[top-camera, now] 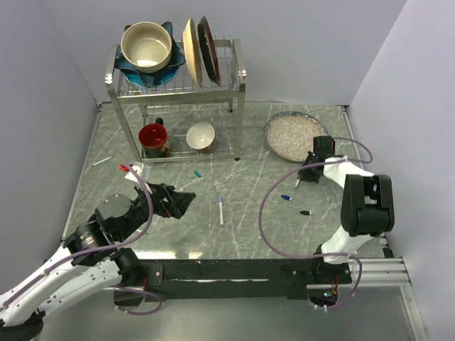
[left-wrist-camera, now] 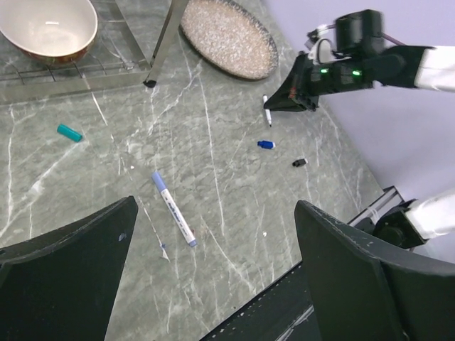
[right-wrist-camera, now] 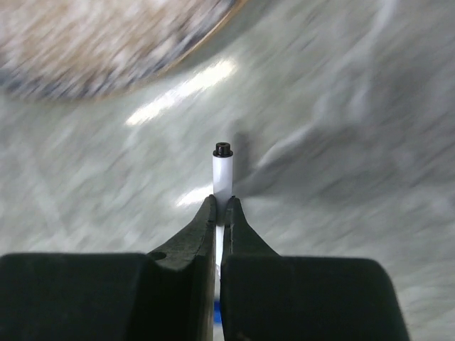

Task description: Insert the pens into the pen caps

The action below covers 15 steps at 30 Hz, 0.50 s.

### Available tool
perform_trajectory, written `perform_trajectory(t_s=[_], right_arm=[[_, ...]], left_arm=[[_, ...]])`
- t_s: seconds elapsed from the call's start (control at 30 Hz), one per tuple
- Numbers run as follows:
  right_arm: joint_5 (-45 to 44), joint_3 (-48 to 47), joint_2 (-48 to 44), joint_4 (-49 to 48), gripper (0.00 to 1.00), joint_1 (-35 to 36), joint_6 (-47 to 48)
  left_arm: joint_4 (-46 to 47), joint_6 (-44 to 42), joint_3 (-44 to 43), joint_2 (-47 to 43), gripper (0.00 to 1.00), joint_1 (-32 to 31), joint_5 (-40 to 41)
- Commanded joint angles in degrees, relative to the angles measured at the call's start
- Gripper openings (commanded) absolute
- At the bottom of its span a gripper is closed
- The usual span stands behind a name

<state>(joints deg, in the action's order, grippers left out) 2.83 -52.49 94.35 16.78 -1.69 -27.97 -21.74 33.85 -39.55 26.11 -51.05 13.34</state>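
Note:
My right gripper (top-camera: 301, 175) is shut on a white pen with a black end (right-wrist-camera: 222, 169) and holds it above the table near the speckled plate; it also shows in the left wrist view (left-wrist-camera: 267, 111). The blue cap (top-camera: 286, 197) and the black cap (top-camera: 305, 212) lie just in front of it, and both show in the left wrist view: blue cap (left-wrist-camera: 266, 145), black cap (left-wrist-camera: 299, 163). The blue pen (top-camera: 221, 210) lies mid-table (left-wrist-camera: 173, 218). The teal cap (top-camera: 197, 173) lies near the rack (left-wrist-camera: 70, 133). A third white pen (top-camera: 102, 162) lies far left. My left gripper (top-camera: 182, 202) is open and empty, left of the blue pen.
A metal dish rack (top-camera: 238, 92) with bowls and plates stands at the back, with a red mug (top-camera: 153, 138) and a white bowl (top-camera: 201, 135) under it. A speckled plate (top-camera: 294, 135) sits back right. A small red-and-white item (top-camera: 126, 169) lies by the left arm.

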Motion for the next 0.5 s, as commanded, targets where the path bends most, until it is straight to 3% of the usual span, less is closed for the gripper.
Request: perform_trajectory(t_s=[0.0, 0.17, 0.33, 0.47], right_arm=[[15.78, 7.38, -10.13, -8.49, 0.0, 1.43, -9.02], [19.23, 13.27, -21.45, -15.71, 0.0, 11.87, -19.65], [13.71, 16.63, -30.88, -21.25, 0.0, 25.39, -30.19], [9.39, 17.42, -36.59, -22.75, 0.0, 31.38, -33.99]], left_arm=[[5.27, 0.69, -0.36, 2.8, 0.96, -0.11, -1.47], [12.85, 2.54, -0.35, 11.49, 0.94, -0.11, -4.28], [18.21, 2.54, -3.6, 24.57, 0.86, -0.19, -9.03], [24.8, 1.4, -3.52, 29.17, 0.82, -0.19, -12.82]])
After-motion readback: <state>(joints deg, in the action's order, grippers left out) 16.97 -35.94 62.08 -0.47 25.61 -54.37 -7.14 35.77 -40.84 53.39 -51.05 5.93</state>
